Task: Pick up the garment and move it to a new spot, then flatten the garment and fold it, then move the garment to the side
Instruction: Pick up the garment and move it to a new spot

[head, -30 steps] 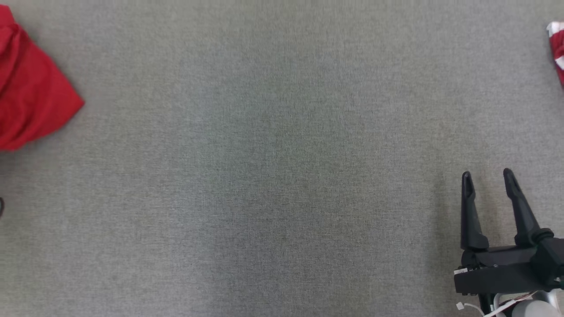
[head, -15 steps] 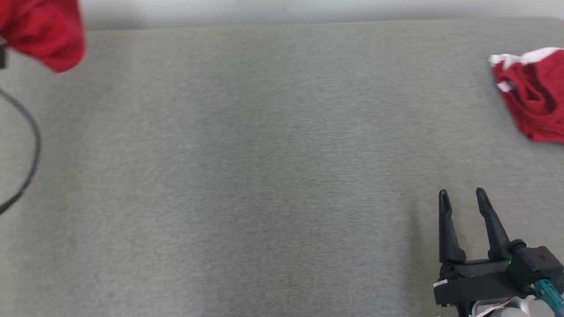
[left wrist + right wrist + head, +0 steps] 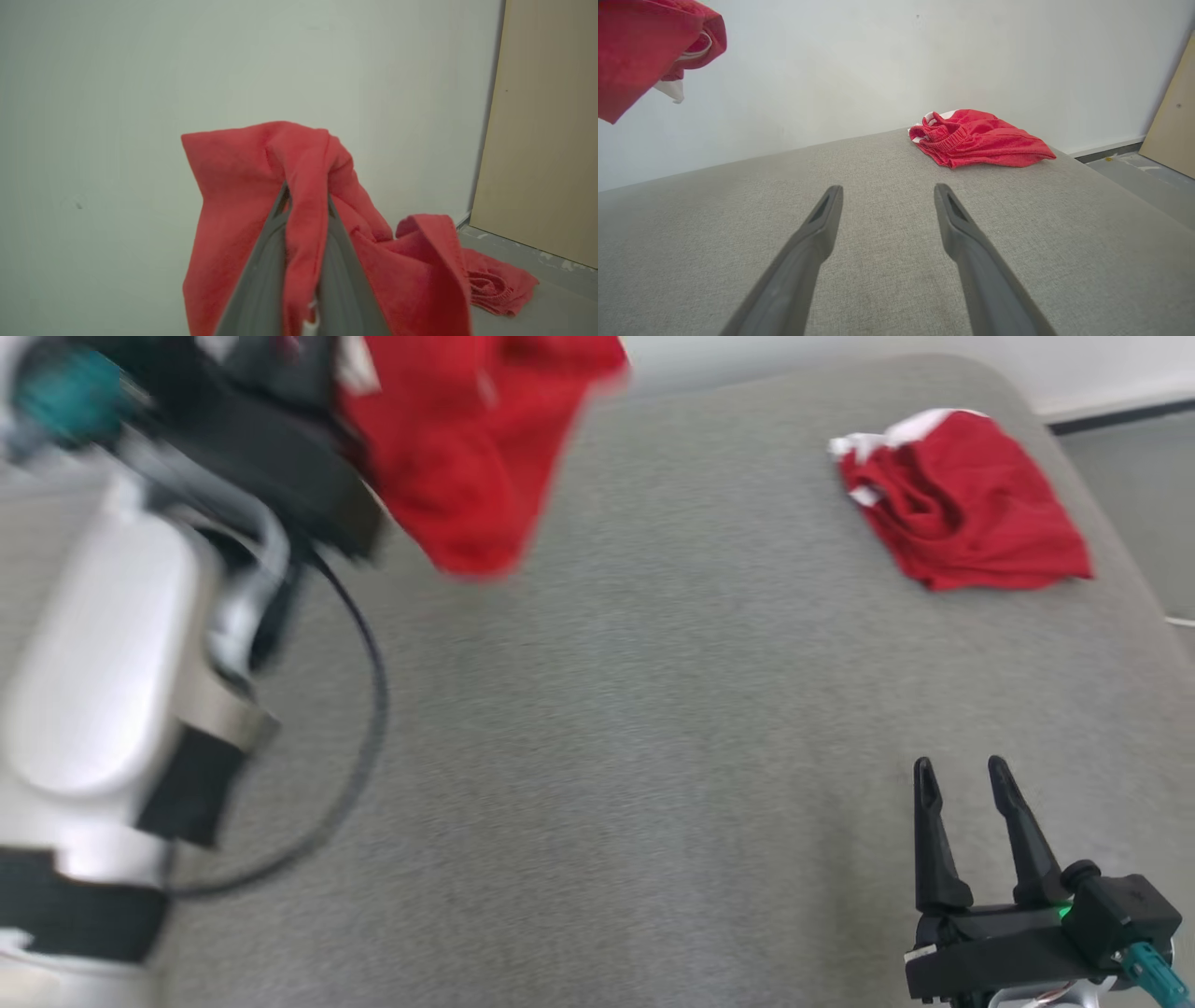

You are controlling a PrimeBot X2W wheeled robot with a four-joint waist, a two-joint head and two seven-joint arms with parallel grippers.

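A red garment (image 3: 476,448) hangs in the air over the far left of the grey table (image 3: 653,709), blurred by motion. My left gripper (image 3: 306,196) is shut on it, a fold of red cloth pinched between the fingers and draping down both sides. In the head view the left arm's pale forearm (image 3: 103,644) rises at the left, its fingers out of view beyond the top edge. The held garment (image 3: 640,51) also shows at the upper left of the right wrist view. My right gripper (image 3: 962,775) stands open and empty, low over the table's near right (image 3: 887,191).
A second red garment with white trim (image 3: 962,504) lies crumpled at the table's far right corner (image 3: 980,137). The table's rounded right edge drops to grey floor (image 3: 1139,476). A pale wall runs behind, with a tan board (image 3: 1171,116) leaning at the right.
The head camera has swung, so the whole picture has shifted. My left arm has risen into view, lifting the red garment off the table and carrying it rightward. The right gripper stays open.
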